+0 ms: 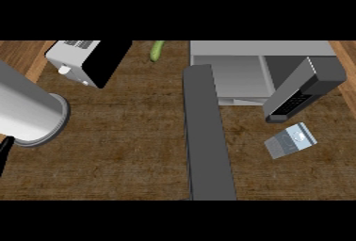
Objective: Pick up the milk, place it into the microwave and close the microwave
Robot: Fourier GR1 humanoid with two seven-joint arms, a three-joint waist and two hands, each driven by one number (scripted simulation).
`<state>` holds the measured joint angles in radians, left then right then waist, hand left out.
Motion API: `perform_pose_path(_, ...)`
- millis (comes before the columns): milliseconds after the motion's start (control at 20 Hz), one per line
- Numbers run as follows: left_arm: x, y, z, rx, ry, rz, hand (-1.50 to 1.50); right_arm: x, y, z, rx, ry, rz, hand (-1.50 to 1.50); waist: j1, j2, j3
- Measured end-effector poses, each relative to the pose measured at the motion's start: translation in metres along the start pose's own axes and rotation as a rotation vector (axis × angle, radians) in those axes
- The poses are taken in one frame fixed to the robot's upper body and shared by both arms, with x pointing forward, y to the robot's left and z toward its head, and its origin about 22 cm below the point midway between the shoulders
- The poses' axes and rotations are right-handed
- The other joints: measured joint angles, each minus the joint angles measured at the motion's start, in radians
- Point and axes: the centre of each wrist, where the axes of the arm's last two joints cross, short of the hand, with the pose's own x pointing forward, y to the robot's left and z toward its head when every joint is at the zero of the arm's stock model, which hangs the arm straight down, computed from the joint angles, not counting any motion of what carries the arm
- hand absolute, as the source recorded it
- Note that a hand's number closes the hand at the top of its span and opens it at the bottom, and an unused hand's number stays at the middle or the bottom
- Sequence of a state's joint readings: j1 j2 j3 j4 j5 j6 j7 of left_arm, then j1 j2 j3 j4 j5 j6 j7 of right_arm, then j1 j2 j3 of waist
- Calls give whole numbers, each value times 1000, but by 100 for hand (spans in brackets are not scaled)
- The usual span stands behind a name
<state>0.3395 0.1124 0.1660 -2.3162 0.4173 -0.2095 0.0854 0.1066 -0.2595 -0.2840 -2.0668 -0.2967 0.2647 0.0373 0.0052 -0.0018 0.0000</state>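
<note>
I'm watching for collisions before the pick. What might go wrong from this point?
The open microwave door juts far across the counter, between the left forearm and the milk carton; a reach from that side might hit it. The carton seems to stand upright just in front of the microwave's control panel, so lifting it into the cavity could clip the panel.

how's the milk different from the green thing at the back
The milk is a boxy grey-and-white carton, while the green thing is slim and rounded. The milk looks bigger than the green thing. The milk stands askew in front of the microwave, right of its open door. The green thing lies at the far edge, left of the microwave. Both are on the counter.
</note>
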Motion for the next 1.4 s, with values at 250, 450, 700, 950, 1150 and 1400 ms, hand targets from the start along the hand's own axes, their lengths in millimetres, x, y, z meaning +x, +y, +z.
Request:
perform_pose_path(250,4,6,16,12,16,1,-150,-25,-7,2,-36,53,21,-150,3,0,0)
perform_pose_path(450,4,10,29,22,42,-11,-150,-49,-13,6,-88,100,52,-150,6,0,0)
perform_pose_path(700,7,19,38,23,58,-40,-150,-86,-20,15,-136,164,98,-150,9,1,0)
perform_pose_path(950,10,26,51,23,74,-47,-150,-128,-35,31,-157,219,115,-150,16,1,1)
perform_pose_path(1150,12,31,58,28,76,-47,-150,-158,-36,41,-152,255,138,-150,16,2,1)
perform_pose_path(1400,13,33,66,31,77,-43,-150,-191,-36,58,-136,276,170,-150,17,2,2)
